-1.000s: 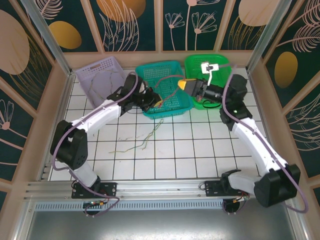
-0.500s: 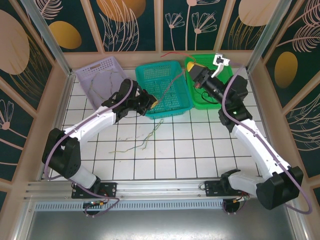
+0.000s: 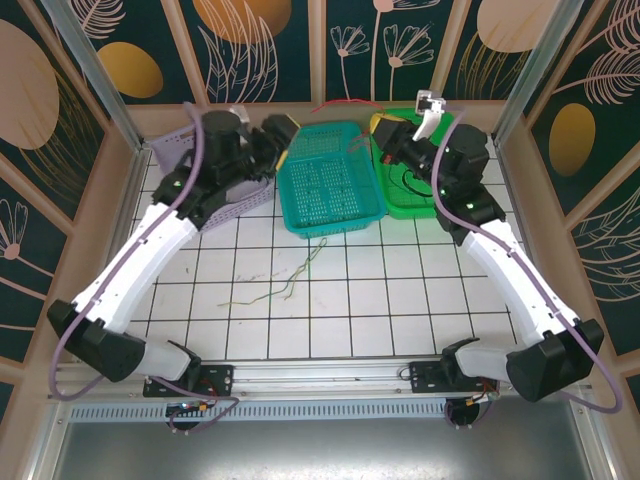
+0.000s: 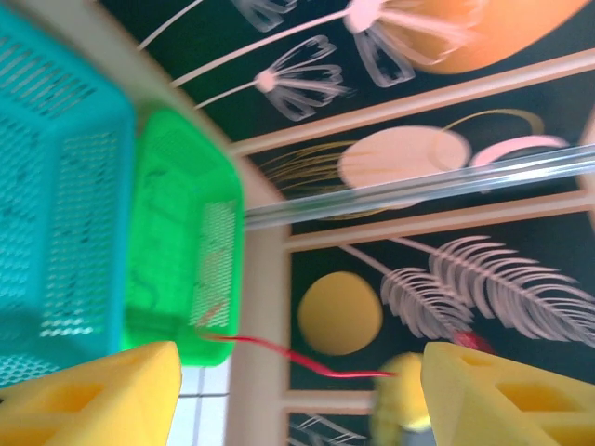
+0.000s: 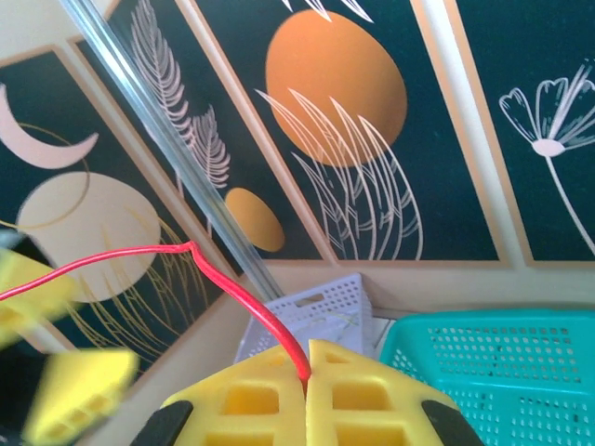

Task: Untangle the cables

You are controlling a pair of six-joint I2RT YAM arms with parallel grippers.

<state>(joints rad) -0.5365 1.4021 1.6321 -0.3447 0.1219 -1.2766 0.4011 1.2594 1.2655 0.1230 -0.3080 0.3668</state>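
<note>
Right claw (image 5: 308,360): I read it as closed, its yellow fingers clamped on the red cable (image 5: 226,290). It sits high over the green basket (image 3: 412,208) at the far edge of the surface (image 3: 400,300).

Left claw (image 4: 299,362): fingers apart, gripping nothing, raised near the far edge beside the teal basket (image 3: 335,228).

The red cable stretches through the air from the right claw toward the left claw.

Thin green and yellow cables (image 3: 287,285) lie loose near the centre of the surface, just in front of the teal basket.
</note>
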